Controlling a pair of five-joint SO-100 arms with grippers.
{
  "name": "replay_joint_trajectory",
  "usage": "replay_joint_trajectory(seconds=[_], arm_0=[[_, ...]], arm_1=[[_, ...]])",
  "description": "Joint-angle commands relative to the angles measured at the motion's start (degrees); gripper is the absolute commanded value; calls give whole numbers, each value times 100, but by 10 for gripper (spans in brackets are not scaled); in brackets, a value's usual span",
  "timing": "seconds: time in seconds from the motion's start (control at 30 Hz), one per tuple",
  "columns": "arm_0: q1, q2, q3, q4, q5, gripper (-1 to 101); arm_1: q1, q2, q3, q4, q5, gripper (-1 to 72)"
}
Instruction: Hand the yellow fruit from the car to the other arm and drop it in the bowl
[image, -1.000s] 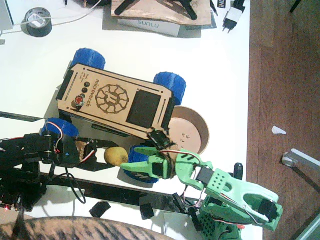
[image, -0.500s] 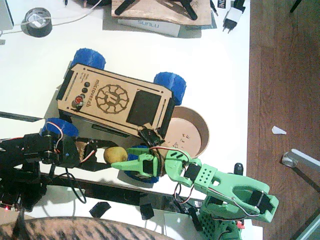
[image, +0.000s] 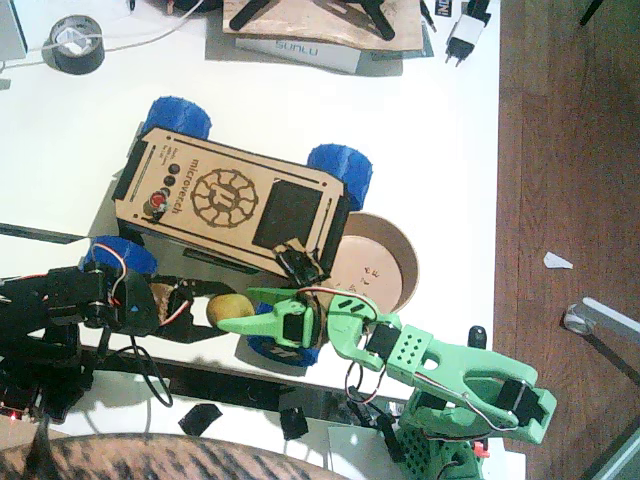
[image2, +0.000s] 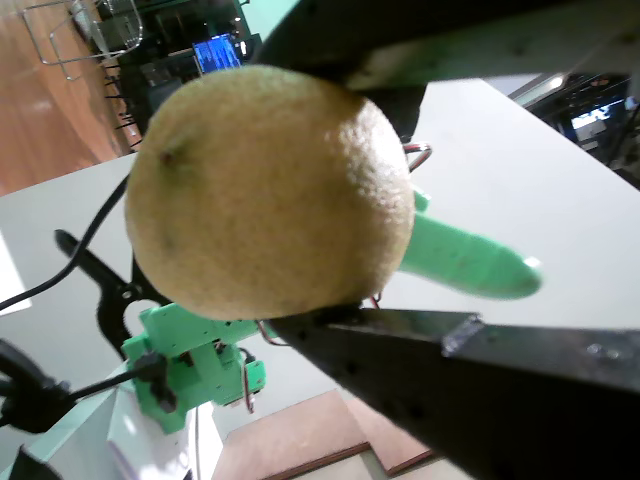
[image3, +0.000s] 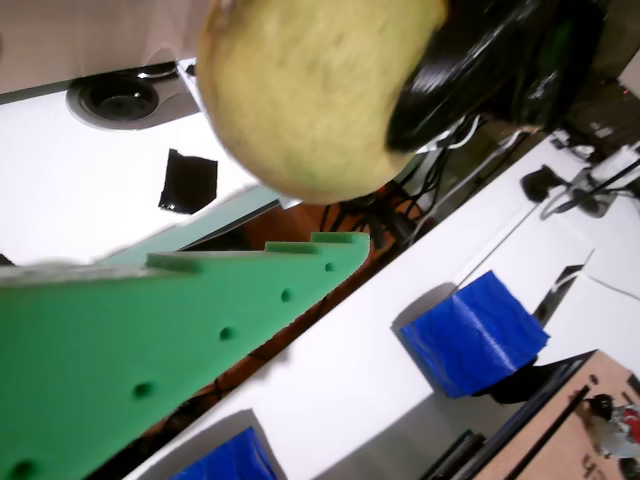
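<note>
My left end effector (image: 205, 310), the black one, is gripping the fruit (image: 230, 309) near the front edge of the tabletop (image: 430, 150), just off the car's (image: 235, 200) front side and between its two front wheels. In a wrist view the fruit (image2: 270, 190) is sitting clamped between my black fingers (image2: 450, 370), with a green fingertip (image2: 470, 262) pointing in from behind it. My right end effector (image: 250, 312), the green one, is standing spread at the fruit, one finger above it and one below; in another wrist view a toothed green finger (image3: 150, 340) is lying just under the fruit (image3: 310, 90), and I cannot tell whether they are touching. The bowl (image: 395, 262) is sitting beside the car's right end, toward the tabletop's right edge.
</note>
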Motion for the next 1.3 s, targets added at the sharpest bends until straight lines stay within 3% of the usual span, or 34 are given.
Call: replay_joint_trajectory(seconds=[0.0, 0.57, 1.27], arm_0=[[35, 202, -70, 18, -53, 0], [35, 202, -70, 62, -53, 0], [26, 202, -70, 70, -53, 0]], arm_1=[[-62, -35, -369, -237, -88, 430], [-105, -923, -659, -835, 466, 434], [-220, -589, -554, -422, 888, 447]])
